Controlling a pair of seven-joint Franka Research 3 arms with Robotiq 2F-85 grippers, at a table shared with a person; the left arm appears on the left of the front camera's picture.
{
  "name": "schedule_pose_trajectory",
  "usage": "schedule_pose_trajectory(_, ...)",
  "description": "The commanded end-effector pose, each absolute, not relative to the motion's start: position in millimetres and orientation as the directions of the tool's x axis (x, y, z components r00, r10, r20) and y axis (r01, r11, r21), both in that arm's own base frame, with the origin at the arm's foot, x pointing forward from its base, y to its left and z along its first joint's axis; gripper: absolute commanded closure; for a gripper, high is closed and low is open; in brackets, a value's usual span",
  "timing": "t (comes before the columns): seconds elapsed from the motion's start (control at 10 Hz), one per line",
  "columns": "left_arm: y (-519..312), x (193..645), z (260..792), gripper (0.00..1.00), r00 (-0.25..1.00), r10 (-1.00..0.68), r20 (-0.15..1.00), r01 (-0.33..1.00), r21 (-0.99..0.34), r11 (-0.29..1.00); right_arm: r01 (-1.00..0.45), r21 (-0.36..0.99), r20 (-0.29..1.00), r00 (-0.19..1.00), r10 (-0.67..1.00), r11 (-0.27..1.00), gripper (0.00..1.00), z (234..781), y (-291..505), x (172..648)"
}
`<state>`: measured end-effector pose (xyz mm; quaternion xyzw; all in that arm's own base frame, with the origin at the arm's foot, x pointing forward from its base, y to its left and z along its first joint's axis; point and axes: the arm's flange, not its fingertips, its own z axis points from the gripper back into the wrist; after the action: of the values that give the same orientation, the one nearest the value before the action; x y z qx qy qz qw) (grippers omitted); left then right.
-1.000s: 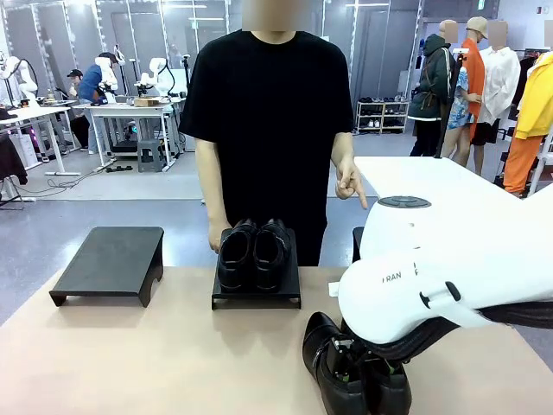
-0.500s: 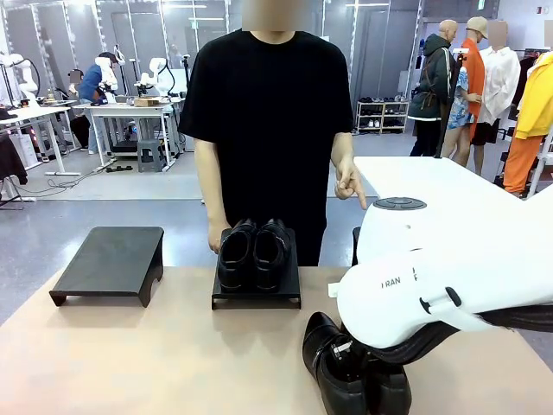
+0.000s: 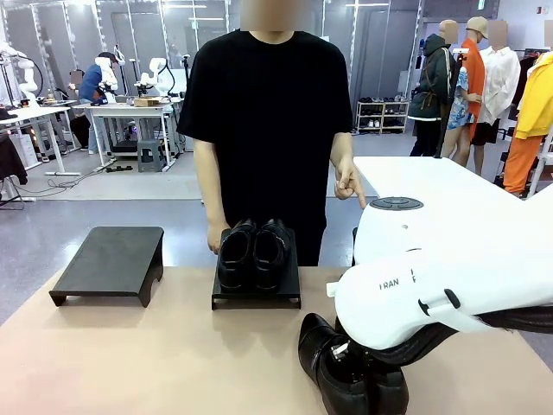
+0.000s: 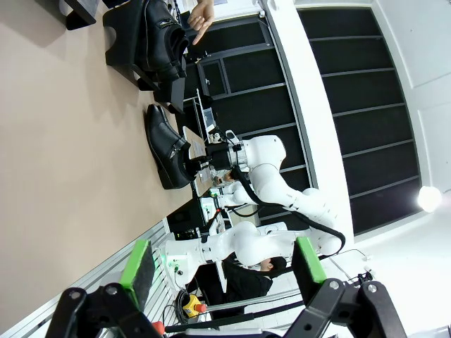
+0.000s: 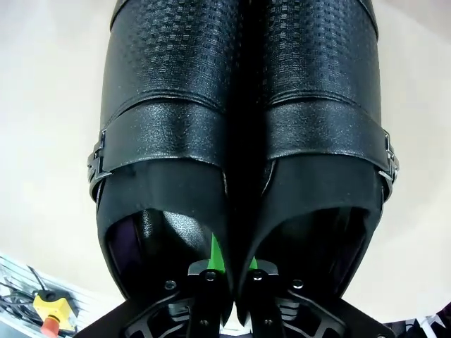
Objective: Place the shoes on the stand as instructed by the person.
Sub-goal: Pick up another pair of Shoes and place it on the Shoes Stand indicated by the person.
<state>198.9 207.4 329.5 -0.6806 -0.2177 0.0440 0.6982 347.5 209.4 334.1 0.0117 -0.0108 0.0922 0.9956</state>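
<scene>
shoes up front: pair of glossy black leather dress shoes (image 5: 169,105) is clamped in the right gripper (image 5: 231,266). one finger goes down inside each shoe, and the green pads (image 5: 217,255) pinch the two touching inner walls together. heels sit nearest the fingers, toes point away from them. seen from across the room, that pair is low at the beige tabletop (image 3: 130,363), under the white right arm (image 3: 449,268); can't tell if the soles touch the top. beyond the fingertips a 2nd pair of black dress shoes (image 3: 253,251) stands side by side on the middle black stand (image 3: 257,298). bare black stand (image 3: 112,259) is well off to the robot's left of it. person in black t-shirt (image 3: 268,112) is at the far edge, one hand (image 3: 350,183) w/ index finger pointing down, to the right of the middle stand. left gripper (image 4: 220,262) is released, fingers spread wide, w/ table and shoes far ahead of them.
</scene>
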Motion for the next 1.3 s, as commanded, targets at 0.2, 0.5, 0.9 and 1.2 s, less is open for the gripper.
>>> schedule_pose_trajectory(0.2,208,198,331,0.00,0.898,0.360,0.253,0.247,-0.967,0.062,-0.182,0.021,0.024,0.983,0.181,0.983,1.00,334,209,347)
schedule_pose_trajectory(0.5,208,198,331,0.00,0.898,0.360,0.253,0.247,-0.967,0.062,-0.182,0.021,0.024,0.983,0.181,0.983,1.00,334,209,347)
schedule_pose_trajectory(0.9,208,198,331,0.00,0.898,0.360,0.253,0.247,-0.967,0.062,-0.218,0.021,0.119,0.970,0.214,0.976,0.92,391,190,349)
schedule_pose_trajectory(1.2,208,198,331,0.00,0.898,0.360,0.253,0.247,-0.967,0.062,-0.193,0.021,0.233,0.955,0.183,0.981,0.92,443,165,366)
